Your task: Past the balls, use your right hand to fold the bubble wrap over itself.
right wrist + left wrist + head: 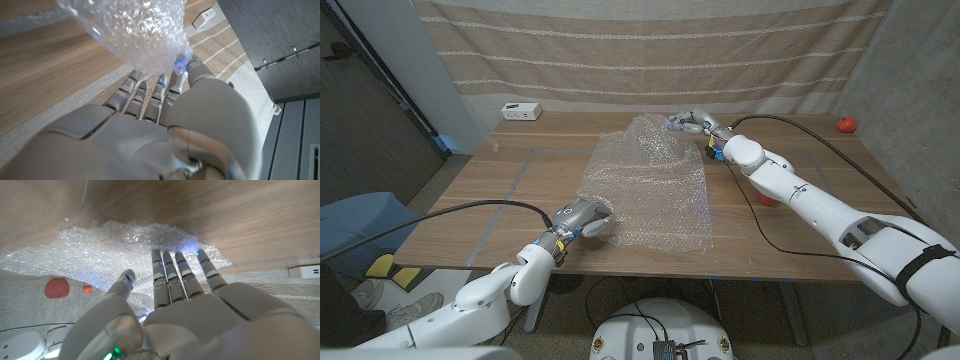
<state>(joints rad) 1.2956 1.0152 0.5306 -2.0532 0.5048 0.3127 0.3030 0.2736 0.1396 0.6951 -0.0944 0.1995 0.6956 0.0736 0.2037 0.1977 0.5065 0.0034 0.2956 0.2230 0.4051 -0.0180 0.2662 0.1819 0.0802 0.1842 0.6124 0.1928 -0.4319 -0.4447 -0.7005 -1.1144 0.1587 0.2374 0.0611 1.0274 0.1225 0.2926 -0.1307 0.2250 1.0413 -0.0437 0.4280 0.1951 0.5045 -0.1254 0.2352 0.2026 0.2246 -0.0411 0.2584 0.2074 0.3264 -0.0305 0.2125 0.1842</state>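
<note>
The right hand point(694, 124) is seen pinching the bubble wrap point(650, 190) at its far corner, the sheet stretched toward the worktop's near edge.

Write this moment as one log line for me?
step: fold starting | right hand: pinches far corner of wrap, lifted | left hand: rests on near edge of wrap | table: wrap mostly flat

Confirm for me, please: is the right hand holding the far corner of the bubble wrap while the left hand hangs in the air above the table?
Not quite. The left hand is not in the air: the head view shows it on the near edge of the bubble wrap. The right hand does hold the far corner.
</note>
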